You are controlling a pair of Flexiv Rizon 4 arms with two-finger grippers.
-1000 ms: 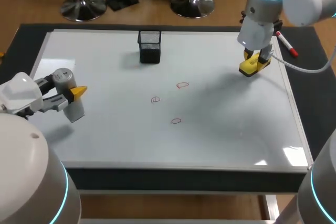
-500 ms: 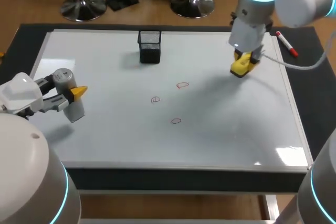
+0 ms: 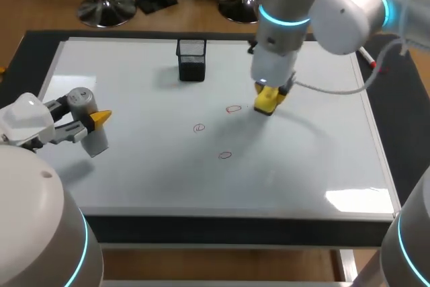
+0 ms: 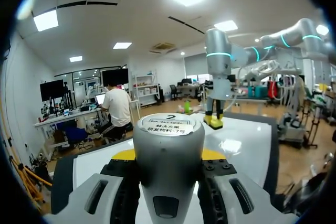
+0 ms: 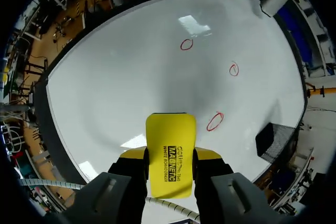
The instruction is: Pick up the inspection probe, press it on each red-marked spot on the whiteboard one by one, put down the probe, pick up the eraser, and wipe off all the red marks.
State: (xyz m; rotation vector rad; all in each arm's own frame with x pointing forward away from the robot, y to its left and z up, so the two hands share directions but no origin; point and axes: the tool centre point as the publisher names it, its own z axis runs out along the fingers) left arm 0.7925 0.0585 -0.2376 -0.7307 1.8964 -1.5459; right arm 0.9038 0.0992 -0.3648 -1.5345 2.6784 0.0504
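My right gripper point(image 3: 267, 101) is shut on the yellow eraser point(image 5: 170, 153) and hangs just above the whiteboard point(image 3: 134, 179), right beside the nearest red mark point(image 3: 233, 109). Two more red marks point(image 3: 199, 127) point(image 3: 225, 155) lie to its left and nearer the front. From the right wrist, the eraser point(image 3: 267, 98) points at the board with all three marks point(image 5: 214, 121) point(image 5: 233, 69) point(image 5: 186, 44) ahead. My left gripper point(image 3: 91, 126) stays over the board's left side, shut on the grey cylindrical inspection probe point(image 4: 168, 150), also seen as the probe point(image 3: 80, 99) from above.
A black mesh pen cup point(image 3: 191, 59) stands at the back of the whiteboard. A red marker point(image 3: 368, 57) lies on the dark table beyond the board's right edge. The black mesh cup point(image 5: 273, 141) shows beside the eraser in the right wrist view.
My right arm has carried the eraser leftward and slightly forward across the board, from the far right edge to beside the nearest red mark. The left arm has kept still.
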